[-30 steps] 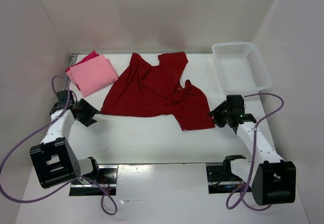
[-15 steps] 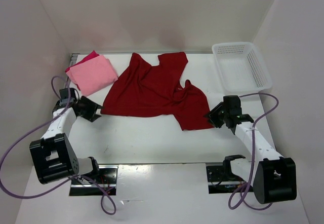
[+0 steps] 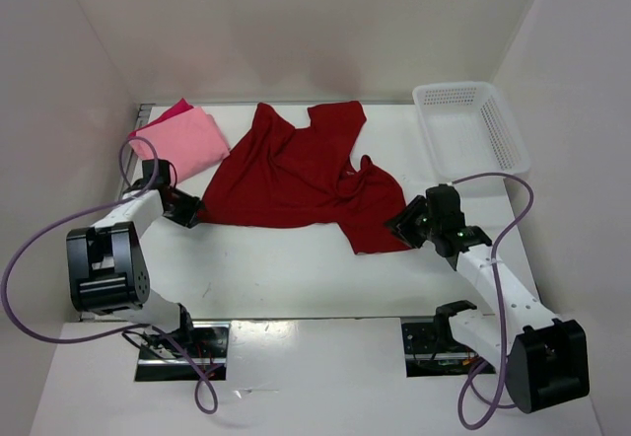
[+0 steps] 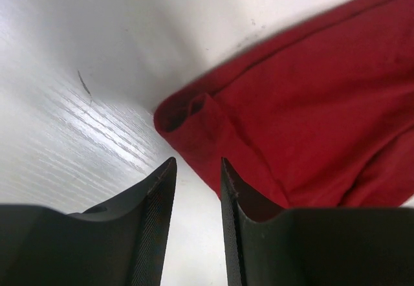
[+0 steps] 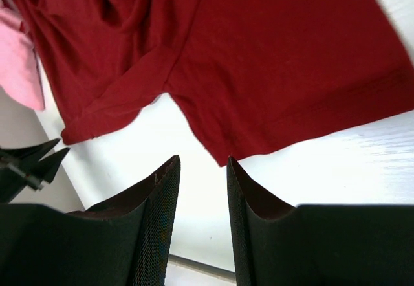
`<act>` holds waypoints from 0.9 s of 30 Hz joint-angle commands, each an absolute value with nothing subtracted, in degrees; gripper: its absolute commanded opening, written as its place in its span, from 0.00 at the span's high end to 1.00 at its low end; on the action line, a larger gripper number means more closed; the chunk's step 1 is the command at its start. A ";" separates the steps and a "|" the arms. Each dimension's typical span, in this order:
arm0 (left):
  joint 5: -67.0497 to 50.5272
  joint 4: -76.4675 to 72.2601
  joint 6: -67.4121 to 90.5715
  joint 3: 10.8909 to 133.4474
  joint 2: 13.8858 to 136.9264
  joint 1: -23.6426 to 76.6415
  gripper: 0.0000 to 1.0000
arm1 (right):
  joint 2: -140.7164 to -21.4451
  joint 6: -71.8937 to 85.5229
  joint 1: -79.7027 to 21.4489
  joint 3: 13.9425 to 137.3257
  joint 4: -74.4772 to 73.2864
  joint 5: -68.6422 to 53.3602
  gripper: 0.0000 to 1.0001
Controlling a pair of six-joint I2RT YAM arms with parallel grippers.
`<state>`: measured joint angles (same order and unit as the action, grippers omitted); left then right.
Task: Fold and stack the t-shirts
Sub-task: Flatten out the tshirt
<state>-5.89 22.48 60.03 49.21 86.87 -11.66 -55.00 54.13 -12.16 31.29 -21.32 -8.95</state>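
The large dark red t-shirt [image 3: 301, 175] lies rumpled and spread on the white table. The light salmon pink t-shirt [image 3: 177, 145] lies folded at the back left, on top of the crimson-pink t-shirt [image 3: 174, 109], of which only an edge shows. My left gripper [image 3: 193, 211] is open and empty, low at the dark shirt's left corner [image 4: 187, 114], its tips just short of the cloth. My right gripper [image 3: 399, 223] is open and empty at the shirt's front right corner [image 5: 239, 150], its tips above the cloth.
A white lattice basket [image 3: 471, 130] stands at the back right, with nothing showing in it. White walls close in the table on the left, back and right. Purple cables loop beside both arms.
Both grippers have moved inward toward the dark red shirt: the left to its left corner, the right to its front right corner. The shirts have not moved.
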 commanded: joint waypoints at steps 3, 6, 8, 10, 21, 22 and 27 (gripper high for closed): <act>-0.97 21.72 63.89 51.33 89.64 -11.16 0.59 | -52.56 53.17 -14.94 31.20 -18.28 -9.05 0.60; -0.97 21.09 65.47 51.33 89.65 -10.63 0.59 | -52.56 52.56 -15.56 30.67 -18.28 -9.58 0.60; -1.58 20.48 66.00 51.33 88.34 -10.63 0.59 | -52.56 52.56 -16.17 30.67 -18.28 -10.19 0.60; -1.58 20.48 66.01 50.80 87.02 -10.63 0.58 | -52.56 52.56 -16.69 30.67 -18.28 -10.20 0.60; -3.43 18.81 66.53 50.80 88.24 -10.63 0.57 | -53.09 52.56 -16.70 30.15 -17.75 -10.72 0.60; -3.43 18.29 66.53 50.80 88.94 -10.63 0.57 | -53.09 52.56 -16.70 30.15 -17.23 -10.72 0.60; -2.29 18.28 66.53 50.80 91.85 -10.63 0.57 | -53.70 52.56 -16.70 30.15 -17.23 -10.72 0.60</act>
